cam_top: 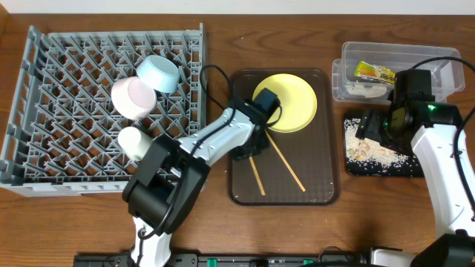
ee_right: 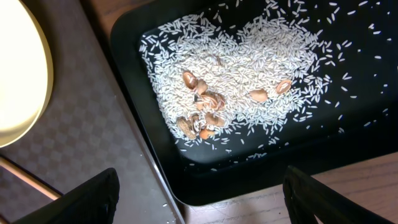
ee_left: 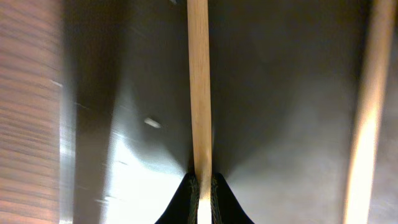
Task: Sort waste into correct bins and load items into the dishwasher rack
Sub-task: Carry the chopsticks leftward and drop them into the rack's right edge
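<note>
Left hand is closed almost fully, its black fingertips set on either side of one wooden chopstick. The grip sits near the middle of the stick, which runs out both ahead of and behind the hand over the brown serving tray. Whether the stick is off the tray surface cannot be told.

Right hand is wide open and holds nothing. It hangs over the far part of the black tray, at the right of the desk, where the rice scraps lie.

Risks, as judged:
- A mid-length grip on a thin round stick is likely to let it pivot or slide out between the fingertips.
- A free end may catch the rim of the yellow plate, which lies just beyond on the same tray.
- At the dishwasher rack the stick could drop through the lattice or strike the pegs.
- The second chopstick lies just right of the held one, untouched, and could be knocked.

The rack, at the left of the desk, already holds the light blue bowl, white bowl and small white cup. The snack wrapper and tissue sit in the clear tub, far right.
</note>
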Tool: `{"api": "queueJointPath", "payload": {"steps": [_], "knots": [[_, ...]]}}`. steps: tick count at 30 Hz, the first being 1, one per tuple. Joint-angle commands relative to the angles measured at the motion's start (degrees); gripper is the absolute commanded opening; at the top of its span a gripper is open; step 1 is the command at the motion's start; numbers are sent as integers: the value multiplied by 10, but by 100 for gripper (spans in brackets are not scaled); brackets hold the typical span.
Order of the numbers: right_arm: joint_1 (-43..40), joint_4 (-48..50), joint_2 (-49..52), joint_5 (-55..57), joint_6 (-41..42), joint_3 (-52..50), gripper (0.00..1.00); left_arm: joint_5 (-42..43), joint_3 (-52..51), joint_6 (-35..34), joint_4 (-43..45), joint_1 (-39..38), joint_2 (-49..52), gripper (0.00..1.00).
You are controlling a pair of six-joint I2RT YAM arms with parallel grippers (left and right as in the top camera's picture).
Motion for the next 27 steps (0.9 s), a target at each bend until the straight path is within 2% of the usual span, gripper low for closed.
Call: {"api": "queueJointPath", "payload": {"steps": [1,4,8,11,20,27], "knots": [[-6,-1,-7,1,-9,8,82,-39,2,64,-3,6,-50,6],[-6,0,-7,1,-9,8,82,-39,2,127,1,6,-89,6],[-6,-1,-7,1,-9,8,82,-39,3,260,-4,9,-144,6],[-6,-5,-7,1,-9,8,82,-39,3,304,-6,27,-178,6],[-6,-6,-7,1,-9,8,82,-39,3,397,-17,145,-231,6],[-6,-5,-7,1,-9,8,82,-54,3,402,-15,216,-231,6]]}}
